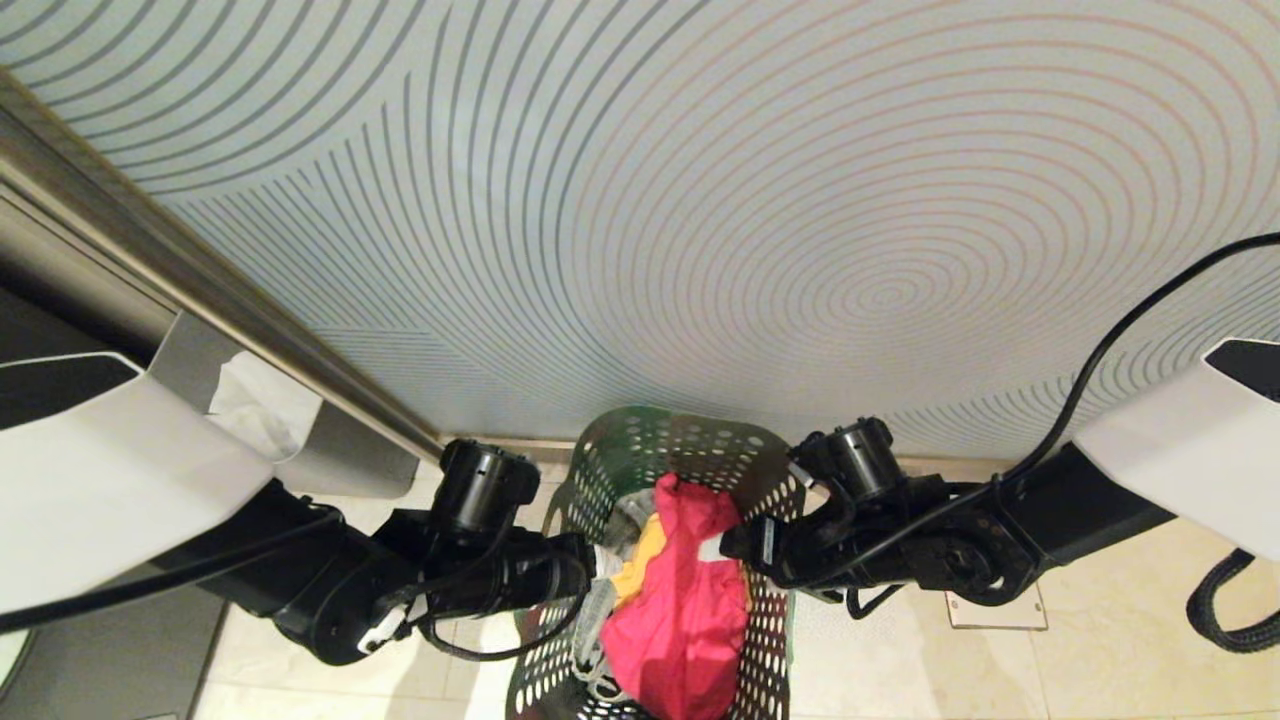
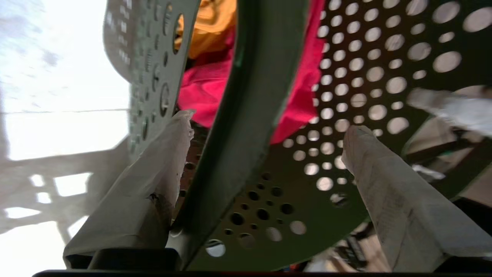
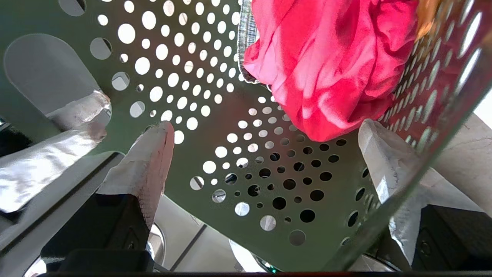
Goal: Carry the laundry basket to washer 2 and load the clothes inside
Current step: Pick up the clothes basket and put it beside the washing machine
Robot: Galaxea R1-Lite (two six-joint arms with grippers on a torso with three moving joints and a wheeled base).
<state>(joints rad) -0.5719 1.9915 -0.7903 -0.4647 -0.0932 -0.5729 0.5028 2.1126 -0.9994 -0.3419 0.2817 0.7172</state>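
Observation:
The dark green laundry basket [image 1: 690, 440] with round holes sits low in the middle of the head view. In it lie the clothes: a pink-red garment [image 1: 680, 600], a yellow-orange one [image 1: 640, 570] and a grey one [image 1: 625, 510]. My left gripper [image 1: 592, 575] is at the basket's left rim. In the left wrist view it [image 2: 271, 124] is open, with the rim [image 2: 246, 115] between its fingers. My right gripper [image 1: 728, 545] is at the right rim, also open [image 3: 266, 125]. One of its fingers [image 3: 150, 161] is inside the wall [image 3: 215, 115] and the other is outside. Washer 2 is out of view.
A wall with curved stripes [image 1: 750, 200] fills the view ahead. At the left are a steel frame [image 1: 200, 270] and a grey bin holding a white sheet [image 1: 260, 400]. The floor has pale tiles, a floor plate [image 1: 1000, 610] and a black cable [image 1: 1230, 610] at the right.

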